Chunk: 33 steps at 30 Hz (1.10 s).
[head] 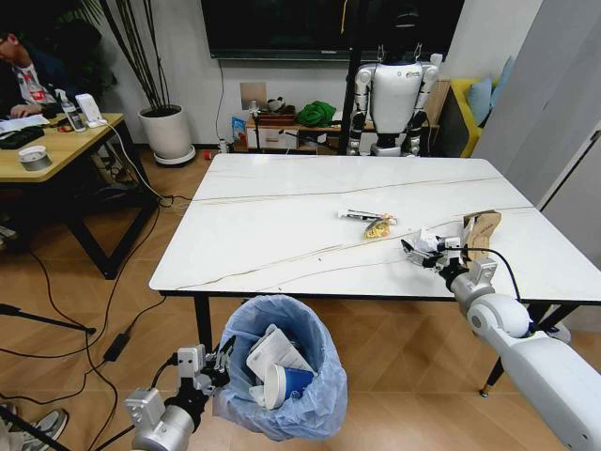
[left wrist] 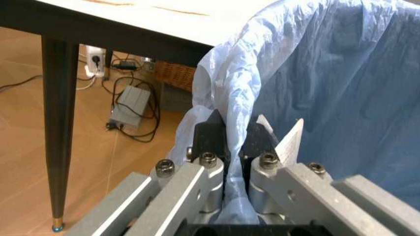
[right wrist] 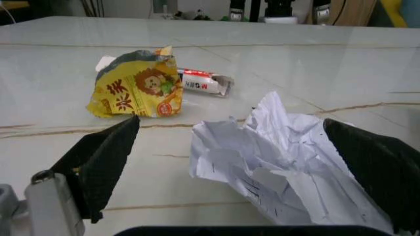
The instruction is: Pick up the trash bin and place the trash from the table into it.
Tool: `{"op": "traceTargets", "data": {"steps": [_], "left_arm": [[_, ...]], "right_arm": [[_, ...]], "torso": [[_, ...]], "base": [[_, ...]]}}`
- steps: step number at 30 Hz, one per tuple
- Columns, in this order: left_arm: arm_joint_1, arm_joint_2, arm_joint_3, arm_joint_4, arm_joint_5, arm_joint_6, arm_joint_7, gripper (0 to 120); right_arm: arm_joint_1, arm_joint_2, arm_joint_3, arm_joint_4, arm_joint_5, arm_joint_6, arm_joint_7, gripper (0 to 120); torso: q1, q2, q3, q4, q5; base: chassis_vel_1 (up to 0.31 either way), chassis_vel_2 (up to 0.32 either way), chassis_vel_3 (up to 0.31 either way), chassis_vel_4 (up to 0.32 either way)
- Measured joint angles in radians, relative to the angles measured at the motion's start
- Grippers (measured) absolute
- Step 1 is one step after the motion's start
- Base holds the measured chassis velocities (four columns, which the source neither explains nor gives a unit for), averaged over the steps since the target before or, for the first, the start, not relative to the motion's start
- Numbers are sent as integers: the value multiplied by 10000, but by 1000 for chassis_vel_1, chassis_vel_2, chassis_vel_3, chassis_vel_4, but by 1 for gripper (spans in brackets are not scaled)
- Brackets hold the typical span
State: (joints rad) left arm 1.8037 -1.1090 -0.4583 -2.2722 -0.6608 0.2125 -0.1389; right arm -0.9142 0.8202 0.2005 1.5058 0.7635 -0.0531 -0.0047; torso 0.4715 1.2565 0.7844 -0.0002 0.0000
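Note:
The trash bin point(head: 282, 376), lined with a crinkled light blue bag point(left wrist: 328, 73), hangs just below the near edge of the white marble table point(head: 282, 235). My left gripper point(head: 211, 362) point(left wrist: 235, 140) is shut on its rim and bag. Inside lie a blue-banded paper cup point(head: 286, 383) and white papers point(head: 272, 349). My right gripper point(head: 423, 252) point(right wrist: 243, 167) stands open low over the table, its fingers on either side of a crumpled white paper point(right wrist: 276, 152) point(head: 430, 240). Farther on lie a yellow snack wrapper point(right wrist: 135, 91) point(head: 378, 227) and a red-and-white wrapper point(right wrist: 203, 81) point(head: 357, 215).
A crumpled brown paper bag point(head: 481, 230) lies just beyond my right gripper. A black table leg point(left wrist: 59, 123) stands beside the bin, with cables and a power brick point(left wrist: 131, 105) on the floor. A wooden desk point(head: 56, 141) is at the left, a white humanoid robot point(head: 394, 94) behind the table.

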Motion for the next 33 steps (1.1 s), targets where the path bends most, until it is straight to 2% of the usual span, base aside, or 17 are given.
{"op": "traceTargets", "data": {"steps": [20, 25, 28, 29, 32, 33], "left_arm": [[-166, 45, 79, 106, -108, 17, -23, 0], [-160, 67, 71, 99, -122, 17, -26, 0], [-158, 70, 71, 80, -128, 17, -29, 0], [-156, 64, 73, 76, -128, 17, -30, 0], [-151, 56, 83, 75, -127, 17, -30, 0], [-149, 54, 88, 75, -126, 17, -30, 0]], "right_arm": [[-28, 66, -5, -426, -375, -89, 20, 100], [-76, 69, 1, -528, -394, -165, 59, 90], [-117, 75, 9, -527, -373, -174, 80, 79], [-132, 76, 17, -522, -363, -176, 84, 72], [-149, 70, 31, -510, -352, -176, 87, 66], [-163, 65, 39, -503, -338, -176, 91, 61]], "torso": [[0, 0, -1, 1, 0], [0, 0, -1, 1, 0], [0, 0, -1, 1, 0], [0, 0, -1, 1, 1], [0, 0, -1, 1, 0], [0, 0, -1, 1, 0]], "base": [[0, 0, 0, 0], [0, 0, 0, 0], [0, 0, 0, 0], [0, 0, 0, 0], [0, 0, 0, 0], [0, 0, 0, 0]]}}
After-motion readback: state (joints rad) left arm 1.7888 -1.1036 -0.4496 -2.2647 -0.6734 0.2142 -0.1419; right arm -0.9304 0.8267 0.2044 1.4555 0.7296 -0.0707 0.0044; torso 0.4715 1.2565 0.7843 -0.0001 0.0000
